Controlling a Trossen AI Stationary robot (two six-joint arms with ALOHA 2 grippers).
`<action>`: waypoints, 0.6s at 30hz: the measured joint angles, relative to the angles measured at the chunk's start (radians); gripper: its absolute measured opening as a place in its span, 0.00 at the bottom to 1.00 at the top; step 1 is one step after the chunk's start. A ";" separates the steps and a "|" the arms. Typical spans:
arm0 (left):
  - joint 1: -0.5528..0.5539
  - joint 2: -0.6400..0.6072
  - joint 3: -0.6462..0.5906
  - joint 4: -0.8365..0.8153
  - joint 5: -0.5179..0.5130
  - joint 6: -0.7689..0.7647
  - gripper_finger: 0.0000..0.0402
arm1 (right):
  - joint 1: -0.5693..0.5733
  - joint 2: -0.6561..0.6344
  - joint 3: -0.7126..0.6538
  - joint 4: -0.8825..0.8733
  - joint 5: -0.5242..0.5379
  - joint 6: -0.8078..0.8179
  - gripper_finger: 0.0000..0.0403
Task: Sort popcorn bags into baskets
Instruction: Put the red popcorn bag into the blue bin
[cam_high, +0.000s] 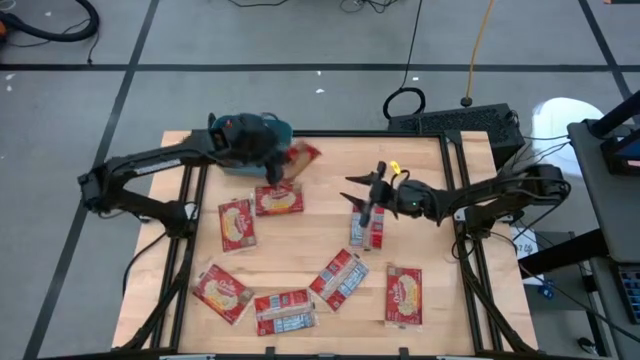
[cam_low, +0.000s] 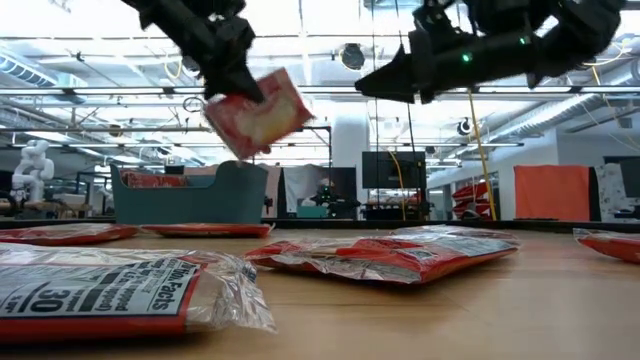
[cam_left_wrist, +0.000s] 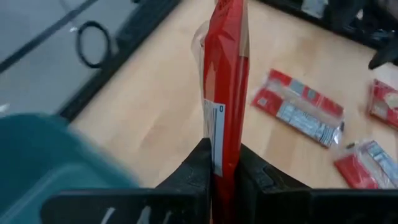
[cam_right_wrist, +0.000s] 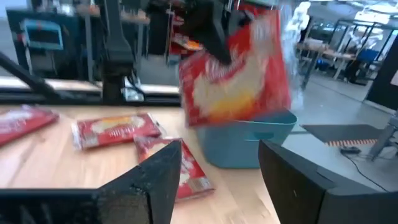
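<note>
My left gripper (cam_high: 280, 160) is shut on a red popcorn bag (cam_high: 303, 155) held in the air beside the teal basket (cam_high: 276, 128) at the table's far left. The right wrist view shows that bag's (cam_right_wrist: 236, 74) yellow picture face above the basket (cam_right_wrist: 249, 146). Something red (cam_low: 150, 180) shows over the basket's rim (cam_low: 185, 195). My right gripper (cam_high: 362, 195) stands open near the table's middle, above a bag (cam_high: 368, 230) that lies flat on the wood, and touches nothing. My left gripper pinches one end of the bag (cam_left_wrist: 221, 146) between its two fingers (cam_left_wrist: 193, 168), the bag standing edge-on between them. The fingers slant downward from the table's left side. The bag (cam_low: 258, 115) is lifted clear and sticks out tilted beyond the fingers.
Several more red bags lie flat on the wooden table: two near the basket (cam_high: 237, 222) (cam_high: 278, 200), and others toward the near edge (cam_high: 222, 292) (cam_high: 285, 310) (cam_high: 340, 278) (cam_high: 404, 296). Black frame rails (cam_high: 462, 200) run along the table's sides.
</note>
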 joint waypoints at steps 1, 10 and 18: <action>0.014 -0.014 0.024 -0.011 -0.016 0.008 0.08 | 0.000 0.001 -0.028 0.041 -0.012 0.007 0.52; 0.162 -0.072 0.176 -0.215 -0.225 0.062 0.09 | 0.020 0.000 -0.174 0.248 -0.177 0.017 0.52; 0.323 -0.011 0.178 -0.360 -0.351 -0.088 0.09 | 0.026 0.000 -0.187 0.161 -0.152 0.073 0.52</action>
